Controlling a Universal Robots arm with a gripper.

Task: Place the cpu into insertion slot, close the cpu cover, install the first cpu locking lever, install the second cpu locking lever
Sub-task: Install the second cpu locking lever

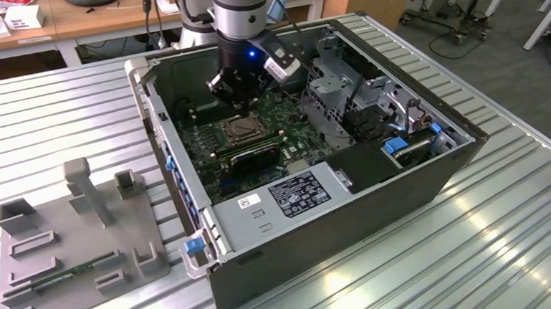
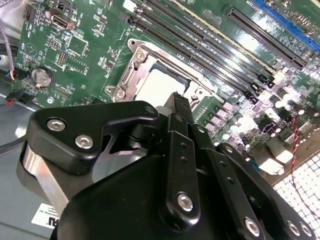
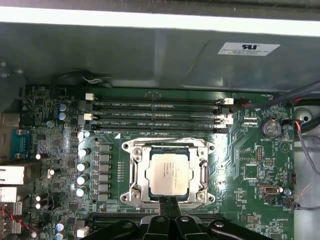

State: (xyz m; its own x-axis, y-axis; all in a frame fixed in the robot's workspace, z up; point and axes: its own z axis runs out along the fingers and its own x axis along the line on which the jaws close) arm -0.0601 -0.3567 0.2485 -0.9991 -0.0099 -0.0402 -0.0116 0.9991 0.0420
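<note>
While the exterior view shows it only small, the first wrist view shows the cpu seated — pincer closed, empty.

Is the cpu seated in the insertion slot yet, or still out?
In. The cpu lies flat inside the insertion slot, framed by the cpu cover.

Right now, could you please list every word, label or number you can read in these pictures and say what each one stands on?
None of the print reads with certainty.
Large label on the power supply: print too small to read.
White sticker on the case wall: illegible.
Marking on the cpu: too faint to read.
White lettering on the circuit board: too small to read.
</note>
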